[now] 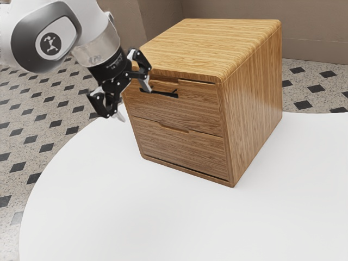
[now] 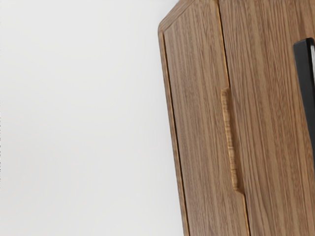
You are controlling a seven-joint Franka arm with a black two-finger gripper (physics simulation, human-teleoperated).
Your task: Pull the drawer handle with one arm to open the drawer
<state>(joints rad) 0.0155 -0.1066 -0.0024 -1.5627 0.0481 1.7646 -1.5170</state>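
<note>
A wooden cabinet (image 1: pixel 217 54) with two drawers stands on a white round table (image 1: pixel 163 217). The upper drawer (image 1: pixel 196 109) carries a black bar handle (image 1: pixel 163 94) and looks flush with the cabinet front. In the exterior view my gripper (image 1: pixel 132 100) is open at the left end of that drawer. One fingertip (image 1: pixel 145 82) is by the handle's left end; the other (image 1: pixel 118 114) hangs lower, off the cabinet's corner. Nothing is between the fingers. In the wrist view the black handle (image 2: pixel 307 98) shows beside the lower drawer (image 2: pixel 202 147) and its wooden ridge handle (image 2: pixel 229 142).
The lower drawer (image 1: pixel 179 145) is shut. White tabletop (image 2: pixel 74 118) spreads in front of the cabinet and to the exterior view's right. Beyond the table edge lies a tiled floor (image 1: pixel 38 125) with dark diamonds, and a beige wall (image 1: pixel 321 27) stands behind.
</note>
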